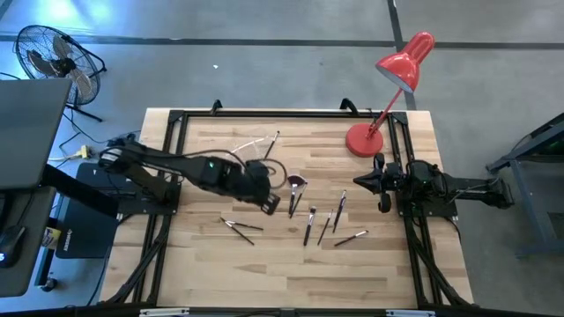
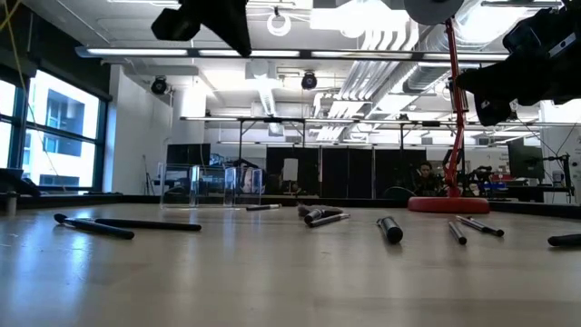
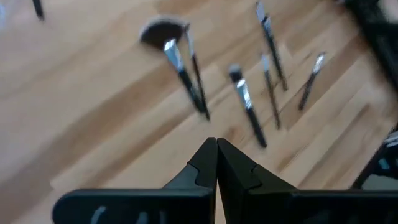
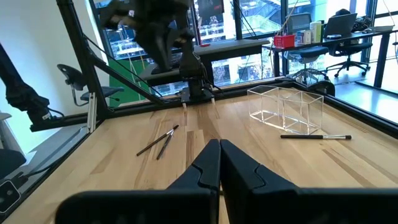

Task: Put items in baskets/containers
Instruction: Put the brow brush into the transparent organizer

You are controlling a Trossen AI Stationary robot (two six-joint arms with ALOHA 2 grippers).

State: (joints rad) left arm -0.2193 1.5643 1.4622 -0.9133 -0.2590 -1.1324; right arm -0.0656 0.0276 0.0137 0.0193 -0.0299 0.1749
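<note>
Brushes (image 1: 310, 224) lie loose; left gripper (image 1: 270, 204), fingers pressed together, must open over the fan brush (image 1: 295, 185) at its two o'clock.

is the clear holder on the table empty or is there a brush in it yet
Empty. The clear holder shows only bare walls inside; one makeup brush lies on the table beside it, others lie scattered.

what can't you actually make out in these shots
- Clear holder, high view: walls nearly colourless, so its compartments are hard to trace.
- Brush tips, left wrist view: motion blur smears the fan brush.
- Left claw, low view: cut off by the top edge.
- Brush by the holder, right wrist view: tip too small to tell.
</note>
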